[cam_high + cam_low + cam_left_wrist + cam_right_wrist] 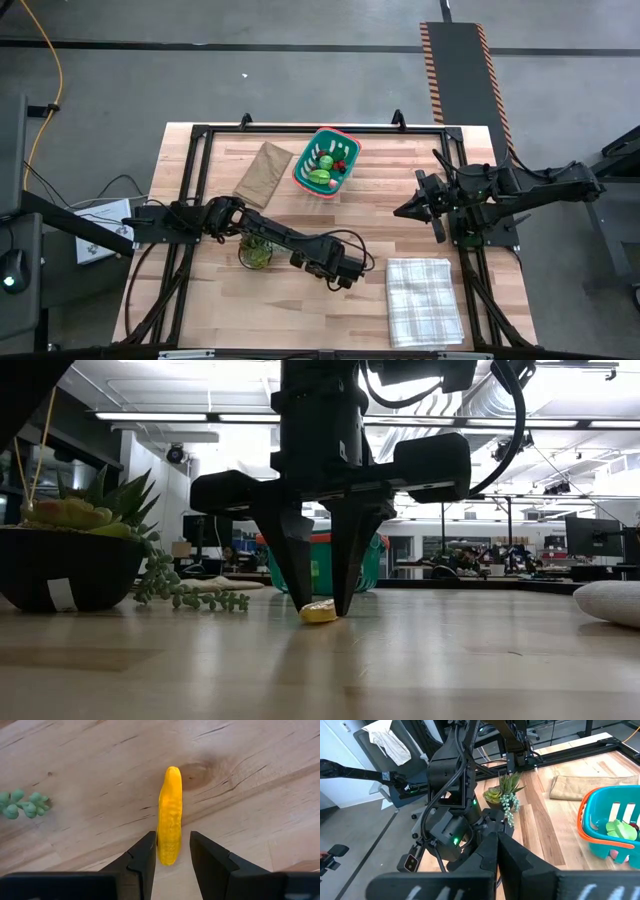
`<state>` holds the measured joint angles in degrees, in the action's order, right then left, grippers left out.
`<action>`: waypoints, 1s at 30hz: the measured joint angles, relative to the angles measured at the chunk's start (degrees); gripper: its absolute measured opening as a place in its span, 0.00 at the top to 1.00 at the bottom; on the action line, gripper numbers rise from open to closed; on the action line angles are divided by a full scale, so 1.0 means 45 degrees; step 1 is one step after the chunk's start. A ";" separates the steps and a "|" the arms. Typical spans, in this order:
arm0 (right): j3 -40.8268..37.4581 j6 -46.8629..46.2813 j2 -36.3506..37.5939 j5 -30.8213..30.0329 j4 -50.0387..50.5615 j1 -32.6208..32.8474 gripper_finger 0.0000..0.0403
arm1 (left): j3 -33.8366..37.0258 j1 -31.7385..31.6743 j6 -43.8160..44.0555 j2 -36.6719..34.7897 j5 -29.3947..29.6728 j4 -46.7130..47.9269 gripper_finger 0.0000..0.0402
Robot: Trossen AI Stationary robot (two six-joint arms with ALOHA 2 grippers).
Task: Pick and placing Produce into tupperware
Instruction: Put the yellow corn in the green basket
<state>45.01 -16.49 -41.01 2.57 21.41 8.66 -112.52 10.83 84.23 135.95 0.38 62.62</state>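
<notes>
A small yellow toy piece (170, 820), long and curved, lies flat on the wooden table. My left gripper (172, 852) is open and points down over its near end, one finger on each side; in the low view its fingertips (318, 605) reach almost to the table around the piece (318, 612). The teal basket with the orange-red rim (325, 160) stands at the table's far middle and holds green and red pieces. My right gripper (412, 210) is shut and empty, above the table's right part. My left gripper comes from above, pointing down, its fingers along the yellow piece's near end (169, 851). One finger (145, 855) stands right beside the piece; whether it touches, I cannot tell. The other finger stands apart. The piece lies on the table.
A dark pot with a spiky green plant (255, 250) stands close to the left arm, its trailing beads (20, 804) near the gripper. A flat brown paper bag (262, 172) lies left of the basket. A checked cloth (423, 298) lies at the near right.
</notes>
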 joint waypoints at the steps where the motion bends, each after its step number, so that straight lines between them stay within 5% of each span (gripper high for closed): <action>1: 0.0000 0.0005 0.0000 0.0002 0.0000 0.0002 1.00 | 0.0003 0.0000 0.0005 -0.0003 0.0000 0.0002 0.73; 18: 0.0000 0.0010 0.0000 0.0000 0.0000 0.0001 1.00 | 0.0002 0.0000 0.0010 0.0002 0.0005 0.0008 0.73; 30: 0.0000 0.0010 0.0000 0.0000 0.0000 0.0001 1.00 | 0.0002 0.0000 0.0010 0.0002 0.0005 0.0008 0.89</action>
<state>45.01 -16.45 -41.01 2.57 21.41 8.66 -112.51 10.83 84.27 135.96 0.40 62.65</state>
